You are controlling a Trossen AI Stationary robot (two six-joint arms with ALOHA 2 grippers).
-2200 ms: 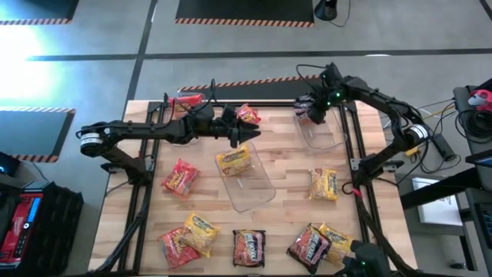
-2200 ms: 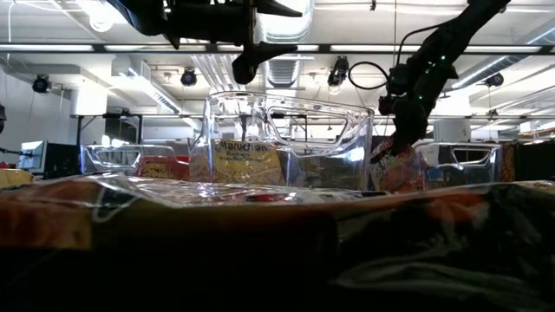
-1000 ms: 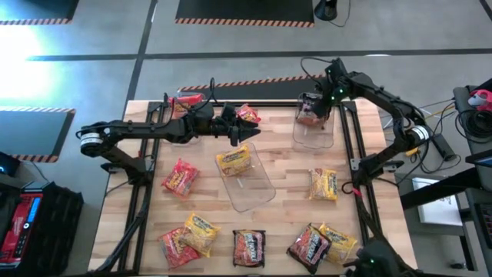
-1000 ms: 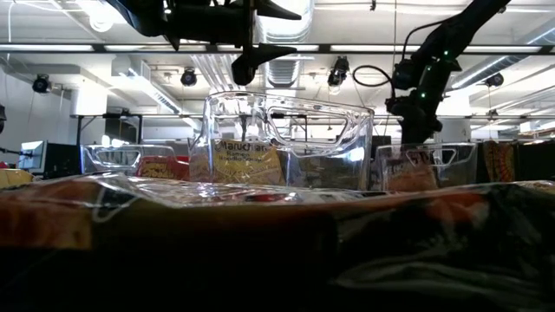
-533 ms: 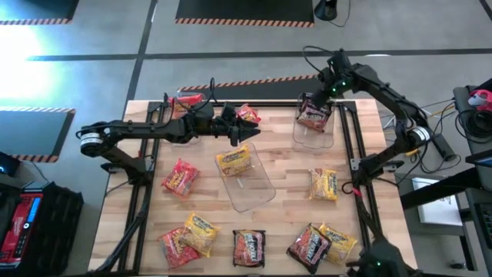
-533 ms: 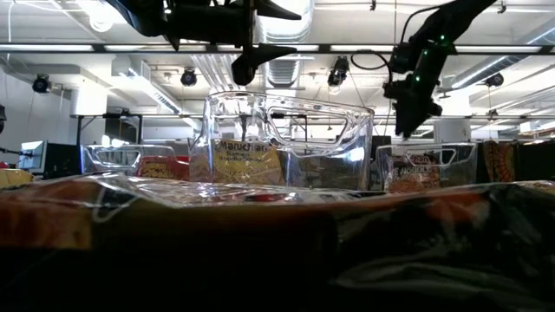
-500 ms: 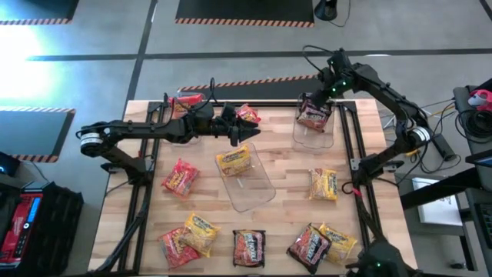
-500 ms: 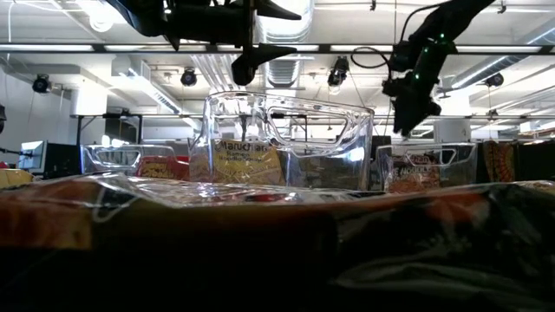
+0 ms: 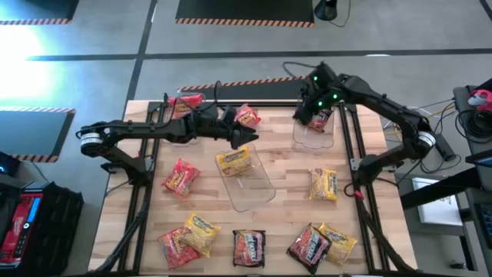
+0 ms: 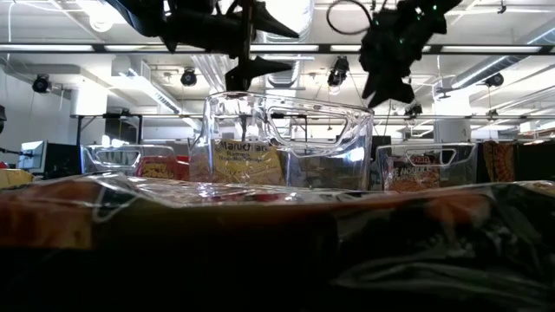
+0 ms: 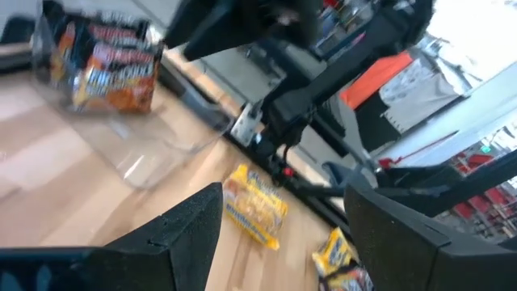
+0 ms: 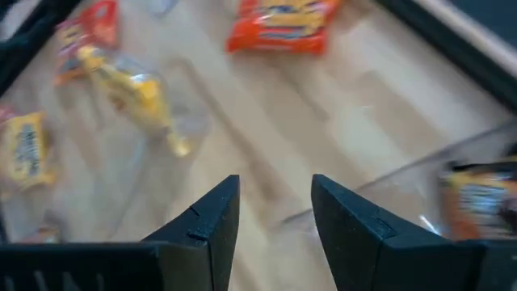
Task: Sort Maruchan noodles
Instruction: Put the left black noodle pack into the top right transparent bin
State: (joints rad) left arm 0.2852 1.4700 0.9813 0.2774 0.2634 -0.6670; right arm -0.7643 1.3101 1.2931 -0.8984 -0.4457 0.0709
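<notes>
From above, the right claw (image 9: 307, 110) hangs over the wooden surface (image 9: 284, 165) at the far right, just at the 9 o'clock edge of a clear bin (image 9: 314, 131). A dark noodle pack (image 9: 319, 117) lies in that bin, just at 3 o'clock from the claw and not held by it. The left claw (image 9: 247, 135) hangs near the middle, its two fingers apart with nothing between them. A yellow noodle pack (image 9: 234, 161) lies in the big middle bin (image 9: 250, 179), at 7 o'clock from the left claw. A red noodle pack (image 9: 247, 116) lies at 12 o'clock from it. More noodle packs (image 9: 254, 246) lie along the near edge, and one yellow pack (image 9: 324, 184) lies at 5 o'clock from the right claw. From the low view, both claws are up high. The yellow noodle pack (image 10: 245, 162) stands inside the middle bin (image 10: 286, 143), under the left claw (image 10: 260, 65). The dark noodle pack (image 10: 414, 169) sits low in the clear bin (image 10: 429, 165) at 4 o'clock from the right claw (image 10: 381, 82). In the left wrist view, the left claw (image 11: 283, 234) is wide apart and empty, with the dark noodle pack (image 11: 109, 69) far ahead in its bin. In the right wrist view, the right claw (image 12: 275, 230) has its fingers a little apart and holds nothing, and the dark noodle pack (image 12: 477, 206) is off to one side in its bin.
</notes>
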